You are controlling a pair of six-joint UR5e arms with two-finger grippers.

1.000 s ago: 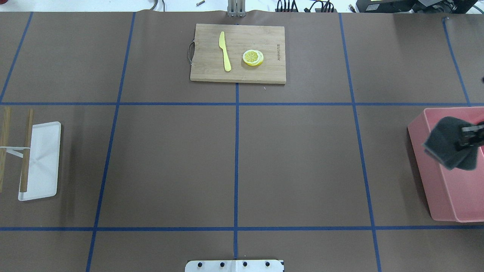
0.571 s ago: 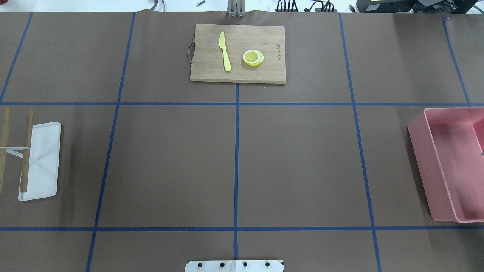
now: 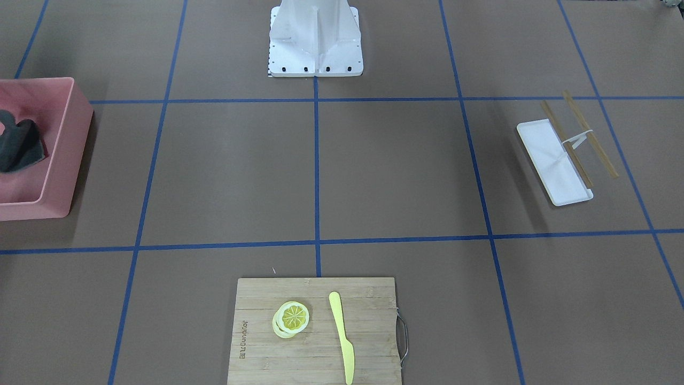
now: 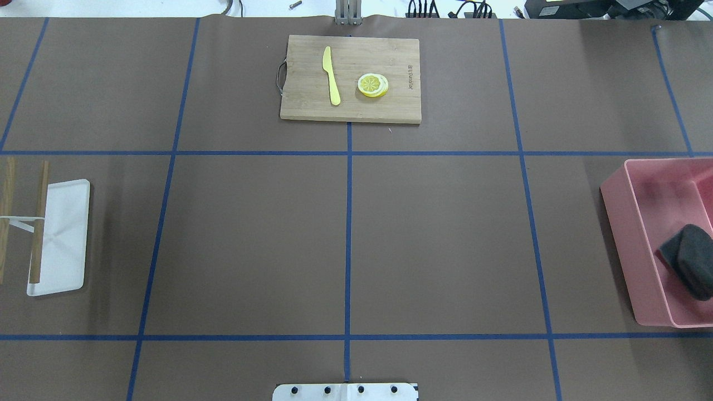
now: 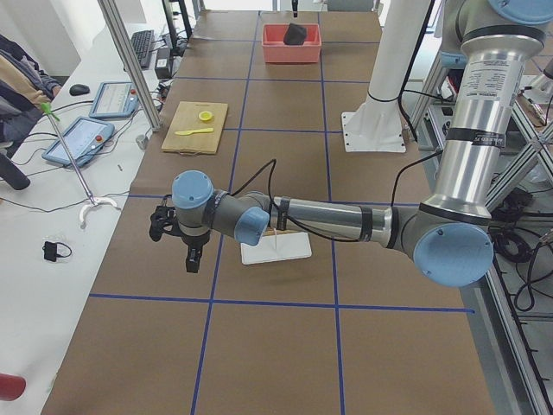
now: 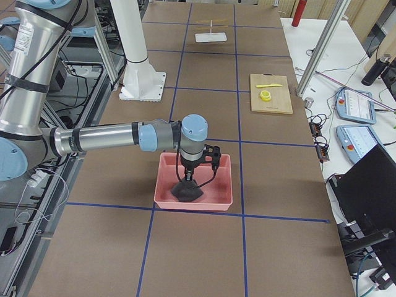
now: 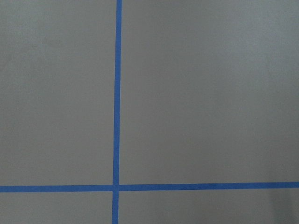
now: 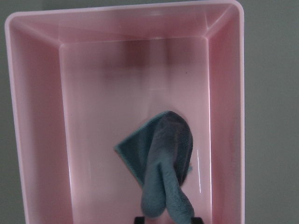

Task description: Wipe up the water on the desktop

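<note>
Here the right tool point(image 6: 187, 175) hangs over the pink bin point(image 4: 615, 223) at the right end of the desk point(image 4: 440, 245). Its 2 fingers are opening at the top of a dark cloth point(image 8: 163, 154), whose lower end rests on the bin floor. The left tool point(image 5: 186, 251) hovers above bare brown desk near 2 crossing tape lines point(image 7: 117, 93). It is open.
</note>
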